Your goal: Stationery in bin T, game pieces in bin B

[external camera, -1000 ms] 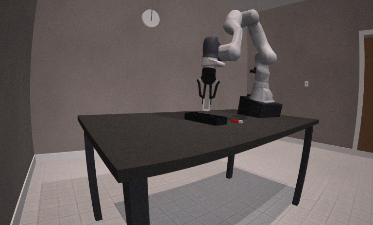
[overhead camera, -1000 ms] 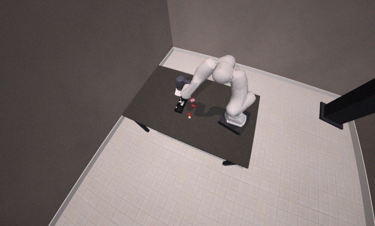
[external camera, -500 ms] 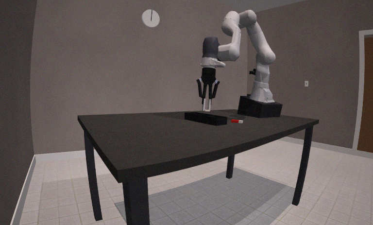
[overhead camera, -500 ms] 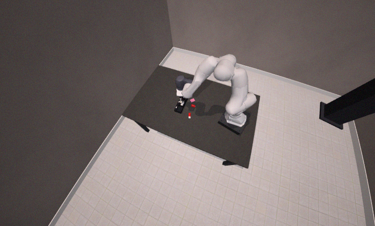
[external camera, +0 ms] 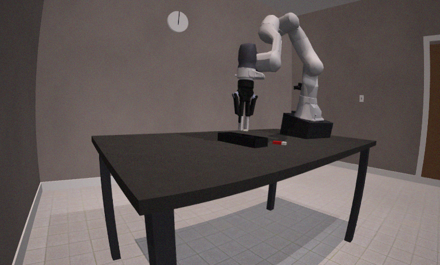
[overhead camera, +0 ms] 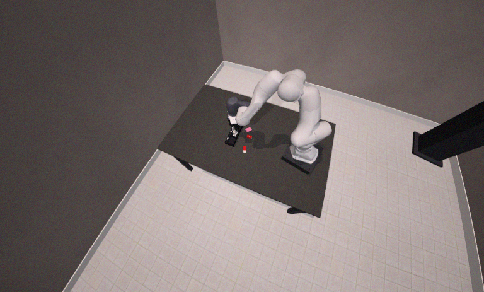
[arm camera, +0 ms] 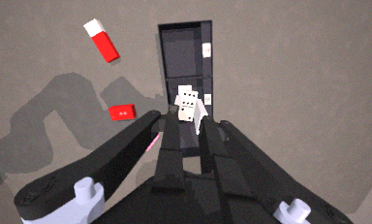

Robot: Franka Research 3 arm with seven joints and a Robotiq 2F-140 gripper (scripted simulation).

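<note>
My gripper [arm camera: 187, 105] is shut on a white domino with black dots [arm camera: 187, 106] and holds it upright above the black two-part bin [arm camera: 186, 79]. The domino hangs over the bin's nearer compartment, close to the divider. Each compartment has a small white label [arm camera: 206, 49], but I cannot read the letters. In the top and exterior views the gripper [external camera: 243, 127] hovers a little above the bin [external camera: 242, 139]. A red and white eraser [arm camera: 102, 40] and a small red block [arm camera: 121, 112] lie on the table left of the bin. A pink piece [arm camera: 152, 143] shows partly behind my left finger.
The robot base [external camera: 306, 124] stands on the table beyond the bin. The eraser [external camera: 279, 142] lies between the bin and the base. The bin [overhead camera: 231, 139], the pink piece [overhead camera: 248, 129] and the red block [overhead camera: 249, 135] sit close together near the table's middle.
</note>
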